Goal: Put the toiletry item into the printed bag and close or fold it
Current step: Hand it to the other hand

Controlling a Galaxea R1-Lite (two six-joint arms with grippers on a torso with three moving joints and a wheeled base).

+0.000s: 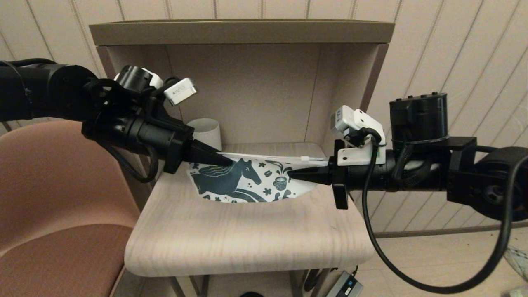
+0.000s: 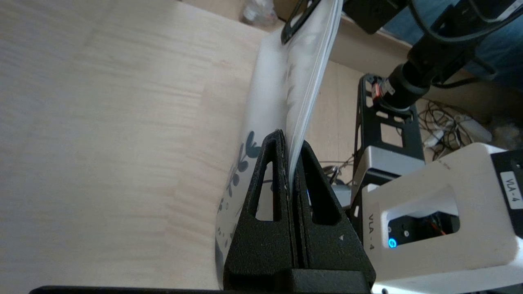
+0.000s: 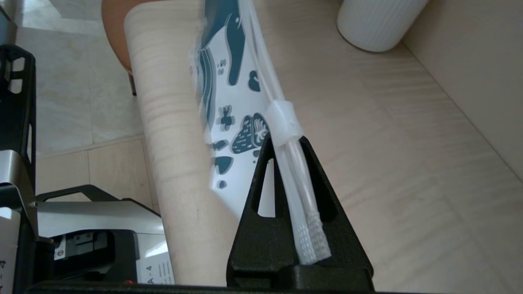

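In the centre of the head view the printed bag (image 1: 247, 181) is held upright over the wooden shelf (image 1: 247, 235), its contents not visible. The left gripper (image 1: 229, 161) is clamped on its left upper edge, and the right gripper (image 1: 291, 174) is clamped on the zipper end at its right, with the white zipper slider (image 3: 282, 122) just past the fingertips in the right wrist view. A white ribbed mug (image 1: 206, 132) stands behind the bag, left of centre, against the cabinet's back wall (image 1: 264, 90), and a brown chair (image 1: 53, 198) fills the lower left.
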